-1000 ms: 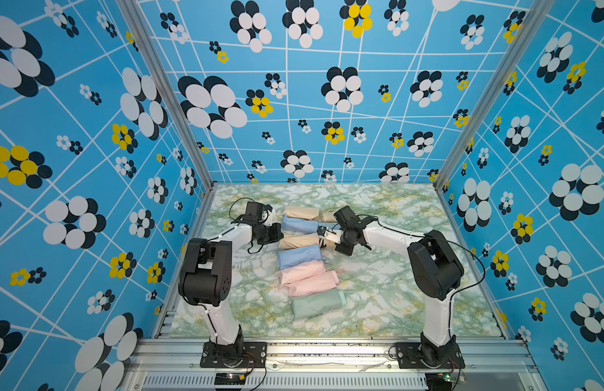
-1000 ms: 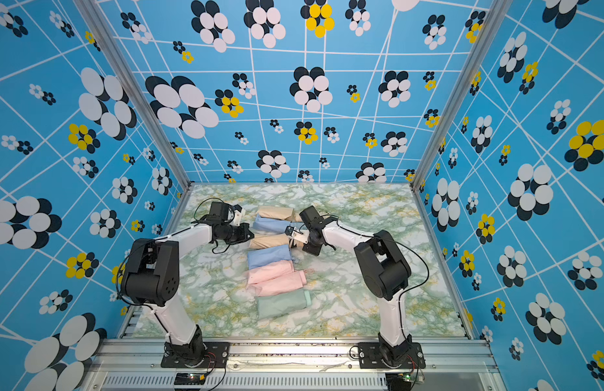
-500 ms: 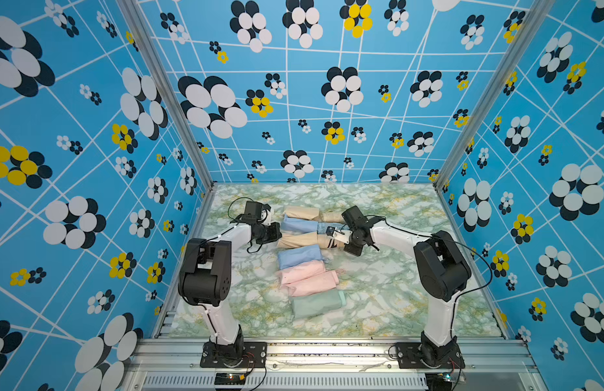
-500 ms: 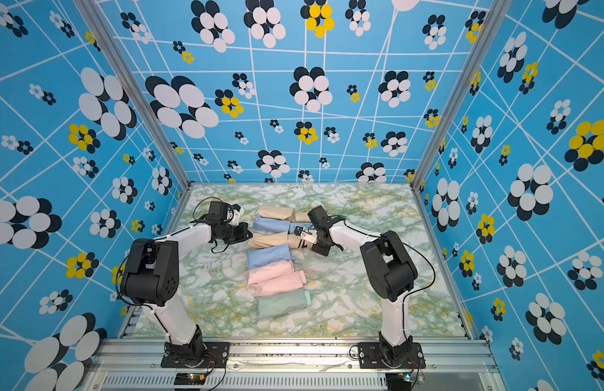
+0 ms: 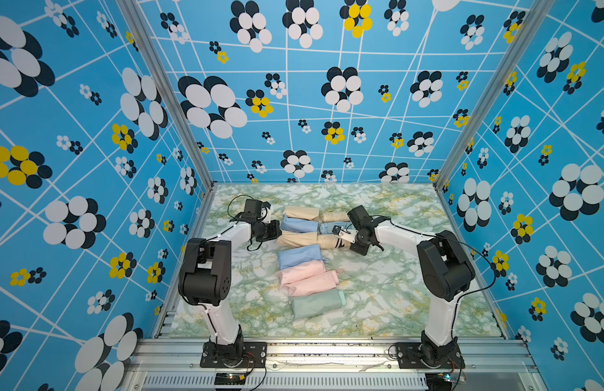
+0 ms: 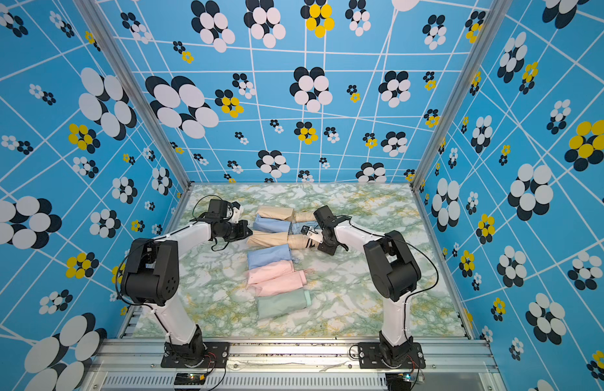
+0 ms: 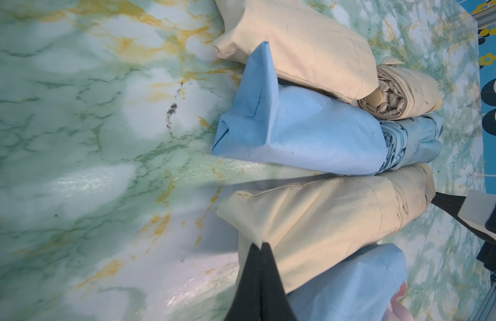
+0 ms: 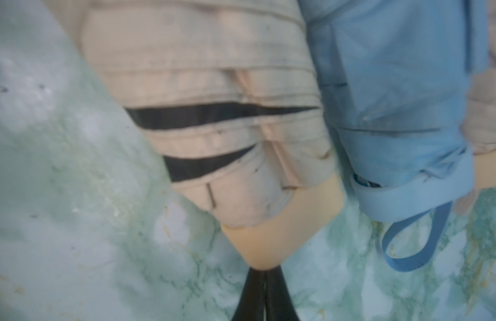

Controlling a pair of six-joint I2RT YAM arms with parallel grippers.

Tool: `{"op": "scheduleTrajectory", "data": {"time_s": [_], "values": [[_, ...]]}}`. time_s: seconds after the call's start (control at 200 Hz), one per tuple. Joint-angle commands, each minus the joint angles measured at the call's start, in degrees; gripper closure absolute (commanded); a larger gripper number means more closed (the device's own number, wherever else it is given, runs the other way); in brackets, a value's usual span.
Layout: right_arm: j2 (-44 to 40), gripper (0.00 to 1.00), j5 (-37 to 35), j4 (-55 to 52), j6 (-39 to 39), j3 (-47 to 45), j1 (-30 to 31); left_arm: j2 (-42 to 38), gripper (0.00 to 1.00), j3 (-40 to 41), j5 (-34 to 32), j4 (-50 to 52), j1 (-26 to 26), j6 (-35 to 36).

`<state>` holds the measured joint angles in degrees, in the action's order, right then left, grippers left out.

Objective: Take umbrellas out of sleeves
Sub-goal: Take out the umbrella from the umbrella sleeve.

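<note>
A row of umbrellas in sleeves lies mid-table. My left gripper (image 5: 278, 233) (image 7: 260, 244) is shut on the closed tip of the third one, a beige sleeve (image 5: 295, 238) (image 6: 266, 238) (image 7: 324, 216). A beige umbrella (image 5: 329, 241) (image 6: 298, 241) (image 8: 213, 83) with black bands sticks partly out of its open end. My right gripper (image 5: 341, 242) (image 8: 265, 268) is shut on that umbrella's tan handle (image 8: 277, 236). Beside it, a light blue umbrella (image 7: 408, 141) (image 8: 394, 97) shows from a blue sleeve (image 7: 310, 133), and another beige umbrella (image 7: 402, 91) from the far beige sleeve (image 7: 296, 41).
Nearer the front lie a blue sleeve (image 5: 300, 255), two pink sleeves (image 5: 302, 270) (image 5: 314, 282) and a mint green sleeve (image 5: 315, 304), all filled. The blue umbrella's wrist strap (image 8: 408, 250) trails on the marble table (image 5: 395, 298). Patterned walls enclose three sides.
My right gripper has moved to the right with the beige umbrella's handle, drawing more of the umbrella out of the sleeve. The left gripper has stayed put on the sleeve tip.
</note>
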<state>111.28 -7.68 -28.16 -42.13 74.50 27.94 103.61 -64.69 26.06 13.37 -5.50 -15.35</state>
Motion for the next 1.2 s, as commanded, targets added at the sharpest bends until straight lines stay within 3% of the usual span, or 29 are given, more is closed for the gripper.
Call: {"op": "scheduleTrajectory", "data": {"time_s": [0.0,0.145,0.345,0.46,0.6,0.69,0.745,1.194], "values": [[-1.7,1.00,-2.3,-1.6,-1.1,-0.8,-0.5,0.7,1.00,-1.3,-0.6,0.6,0.0,0.6],[-1.8,1.00,-2.9,-2.0,-0.6,-0.5,-0.5,0.4,0.90,-1.1,-0.7,0.6,0.0,0.5],[-3.0,0.74,-1.0,-3.7,2.5,0.9,-0.5,-2.5,0.61,0.5,-1.3,-0.3,0.0,-0.4],[-5.0,0.55,-0.4,-3.6,3.8,0.7,-0.5,-5.7,0.50,1.9,-1.8,-0.4,0.0,-0.8],[-9.2,0.51,0.5,-3.2,5.3,0.7,0.0,-11.2,0.42,4.3,-2.7,0.1,0.0,-1.9],[-12.8,0.23,2.3,-1.4,6.1,-0.4,1.4,-15.6,0.38,6.7,-3.0,-0.5,0.0,-3.5],[-14.9,0.14,3.6,0.2,6.3,-1.3,2.7,-18.4,0.37,8.3,-3.0,-1.0,0.0,-4.5],[-15.9,0.16,7.6,2.5,6.8,-1.7,10.6,-33.6,0.34,20.3,-3.5,-2.2,-0.6,-11.4]]}}
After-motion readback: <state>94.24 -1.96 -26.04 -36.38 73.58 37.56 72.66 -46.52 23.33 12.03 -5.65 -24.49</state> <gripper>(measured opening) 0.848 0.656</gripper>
